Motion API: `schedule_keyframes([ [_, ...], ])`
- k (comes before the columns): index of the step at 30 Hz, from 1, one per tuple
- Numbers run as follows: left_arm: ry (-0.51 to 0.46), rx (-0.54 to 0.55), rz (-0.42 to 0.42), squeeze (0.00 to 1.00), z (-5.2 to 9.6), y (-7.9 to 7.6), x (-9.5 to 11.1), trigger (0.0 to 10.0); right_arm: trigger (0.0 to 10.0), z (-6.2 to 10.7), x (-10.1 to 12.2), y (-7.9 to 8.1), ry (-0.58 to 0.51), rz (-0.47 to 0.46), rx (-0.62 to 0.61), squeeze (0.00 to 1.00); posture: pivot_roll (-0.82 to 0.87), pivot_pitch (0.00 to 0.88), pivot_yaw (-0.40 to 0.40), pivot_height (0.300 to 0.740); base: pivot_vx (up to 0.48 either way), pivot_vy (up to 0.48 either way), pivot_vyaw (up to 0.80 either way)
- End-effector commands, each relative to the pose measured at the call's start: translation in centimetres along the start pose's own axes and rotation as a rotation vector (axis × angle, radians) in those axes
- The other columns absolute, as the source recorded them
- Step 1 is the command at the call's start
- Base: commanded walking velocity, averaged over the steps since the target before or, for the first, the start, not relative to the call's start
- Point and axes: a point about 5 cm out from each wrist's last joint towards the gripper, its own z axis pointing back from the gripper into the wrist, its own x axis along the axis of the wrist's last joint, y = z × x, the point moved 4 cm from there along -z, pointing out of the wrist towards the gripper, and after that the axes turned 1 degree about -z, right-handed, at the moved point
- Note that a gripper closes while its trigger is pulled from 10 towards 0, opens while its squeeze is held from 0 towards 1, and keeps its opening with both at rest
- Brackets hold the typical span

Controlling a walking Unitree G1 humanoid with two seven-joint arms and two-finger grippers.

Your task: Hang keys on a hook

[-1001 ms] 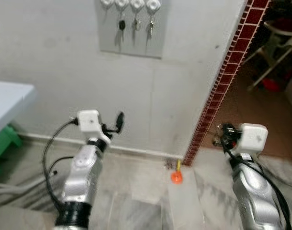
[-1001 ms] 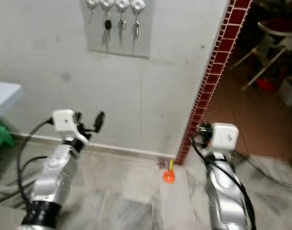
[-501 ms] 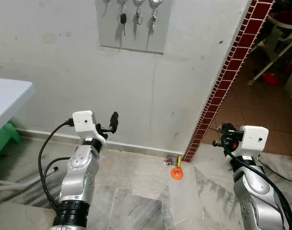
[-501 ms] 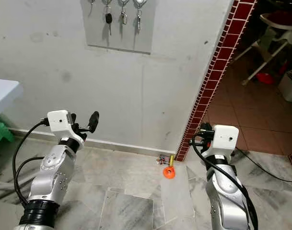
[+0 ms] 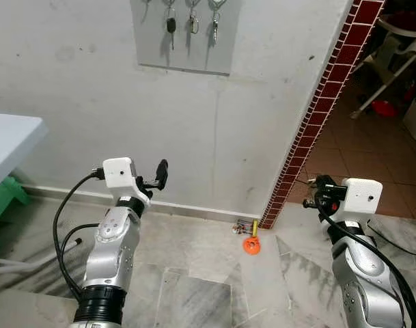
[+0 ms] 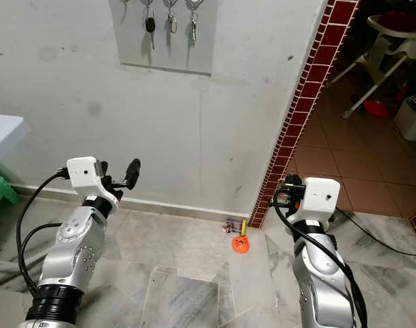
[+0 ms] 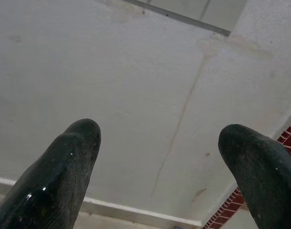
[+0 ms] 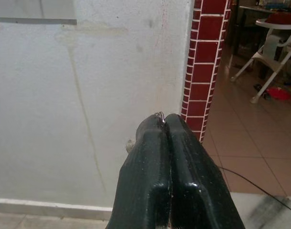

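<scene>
Grey plaster wall (image 5: 91, 82) carries a panel (image 5: 184, 51) where three keys (image 5: 192, 20) hang from hooks, no lettering legible; left gripper (image 7: 159, 143) gapes wide, right gripper (image 8: 165, 125) pinches a thin metal ring (image 8: 159, 114)

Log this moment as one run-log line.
left gripper: open, empty | right gripper: shut on key ring | grey wall panel: three keys hanging

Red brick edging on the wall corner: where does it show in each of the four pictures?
Left eye view: the brick edging slants from upper right to the floor.
Right eye view: same slant.
Left wrist view: a sliver beside one finger.
Right wrist view: upright behind the right gripper, shut on a key ring.
Shared landmark: the grey wall panel.
</scene>
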Motion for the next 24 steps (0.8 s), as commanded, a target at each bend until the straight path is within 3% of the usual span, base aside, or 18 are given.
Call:
schedule_keyframes([
  [1,0.006,-0.001,-0.010,0.00,0.21,0.17,0.03,10.0,10.0,-0.13,0.81,-0.19,-0.025,-0.010,-0.014,0.00,-0.04,0.128,-0.021,0.740,0.000,0.000,0.00],
  [7,0.016,0.001,-0.014,0.00,0.35,0.42,-0.06,10.0,10.0,0.02,0.48,0.00,-0.018,-0.018,-0.016,0.00,-0.03,0.127,-0.017,0.740,0.000,0.156,0.00],
  [24,0.018,-0.009,-0.029,0.00,0.25,0.51,0.22,10.0,10.0,-0.19,0.29,0.59,-0.019,-0.035,-0.011,0.00,-0.02,0.107,-0.011,0.740,0.000,0.461,0.00],
])
